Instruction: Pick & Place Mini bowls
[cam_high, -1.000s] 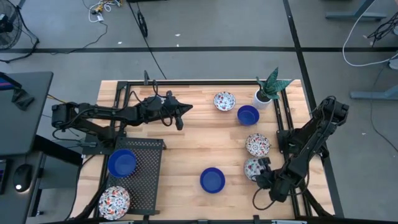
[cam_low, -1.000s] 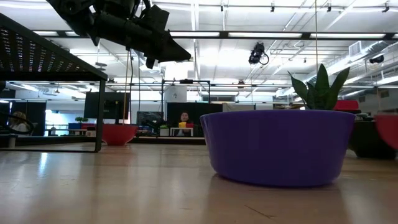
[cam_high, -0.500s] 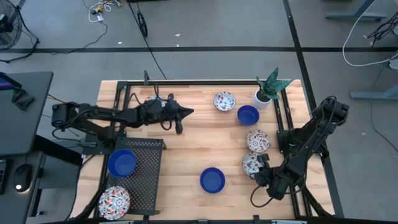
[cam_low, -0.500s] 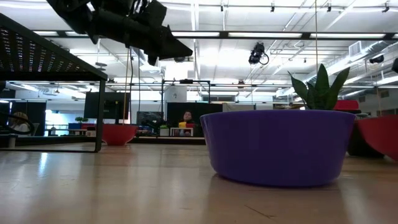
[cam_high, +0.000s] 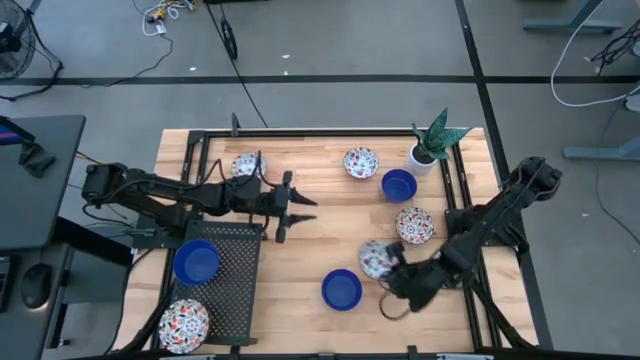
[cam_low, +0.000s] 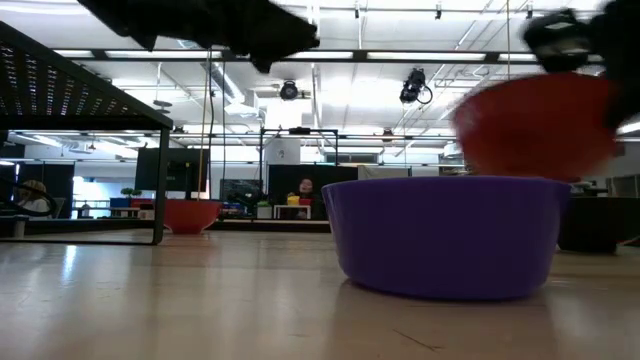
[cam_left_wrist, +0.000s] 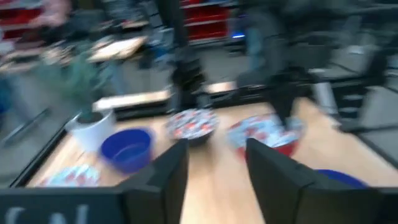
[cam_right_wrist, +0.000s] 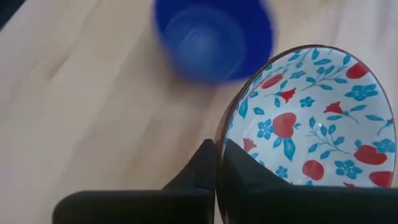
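Pinched by the rim in the right gripper (cam_high: 388, 272), fingers clenched on the edge: one floral bowl (cam_high: 375, 257), lower centre-right of the high view. Carried tilted and clear of the wood, to judge by the low view, where it blurs red at upper right, above the rim of the nearest blue bowl (cam_low: 450, 235). Gripped at the rim probably because so small a bowl offers no other hold. Seems bound leftward for the left gripper, with that blue bowl lying almost in the path, just left of the held one.

Hanging at centre-left of the high view, above bare table (cam_high: 320, 235) near the rack's upper right corner: the left gripper (cam_high: 293, 210), fingers spread and grasping nothing. Points across at the bowls on the right, likely readied to take the held one.

Counted in the high view:
- Floral bowls, five: the held one; one at upper centre (cam_high: 361, 161); one at right of centre (cam_high: 413, 225); one at upper left (cam_high: 246, 166), just above the left arm; one on the rack's lower left corner (cam_high: 183, 322).
- Blue bowls, three: one beside the pot (cam_high: 399, 184); one at lower centre; one on the rack (cam_high: 197, 261).
- Pot (cam_high: 424, 155) with plant, one, at upper right, no part of the job.

So two bowls on the rack, one in the air, five on the table.
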